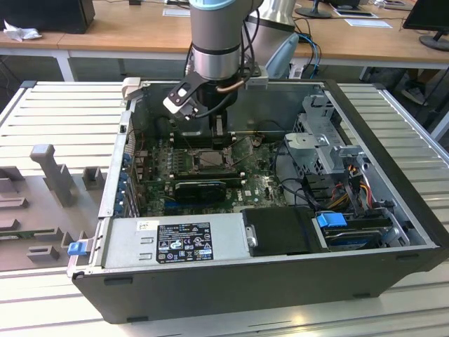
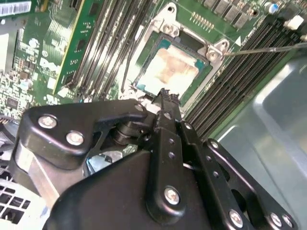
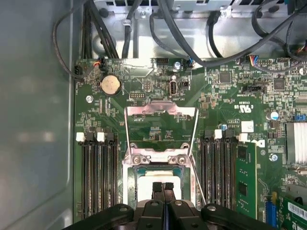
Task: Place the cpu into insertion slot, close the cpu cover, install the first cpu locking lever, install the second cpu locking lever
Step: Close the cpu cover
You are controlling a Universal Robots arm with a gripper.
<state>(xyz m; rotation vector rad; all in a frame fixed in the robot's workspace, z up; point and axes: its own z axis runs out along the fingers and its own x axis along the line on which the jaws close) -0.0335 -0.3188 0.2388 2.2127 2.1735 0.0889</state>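
Note:
The cpu [image 2: 170, 71], a pale silver square, lies flat in the socket on the green motherboard [image 3: 225, 105]. My gripper [image 3: 163, 186] hangs just over the chip's near edge with its black fingers pressed together and nothing between them; the second wrist view shows the gripper [image 2: 166, 95] at that same edge. The cpu cover [image 3: 160, 111], a thin silver frame, is swung back open from its hinge [image 3: 156, 158], away from the chip. One thin wire locking lever [image 3: 197, 184] stands free beside the socket, and the lever [image 2: 261, 49] sticks out over the memory slots.
The arm's wrist [image 1: 214, 63] reaches down into the open computer case [image 1: 393, 203]. Black memory slots [image 3: 98, 177] flank the socket on both sides. Cable bundles [image 3: 192, 43] run along the case wall. A power supply [image 1: 182, 239] and drive cage [image 1: 323, 140] border the board.

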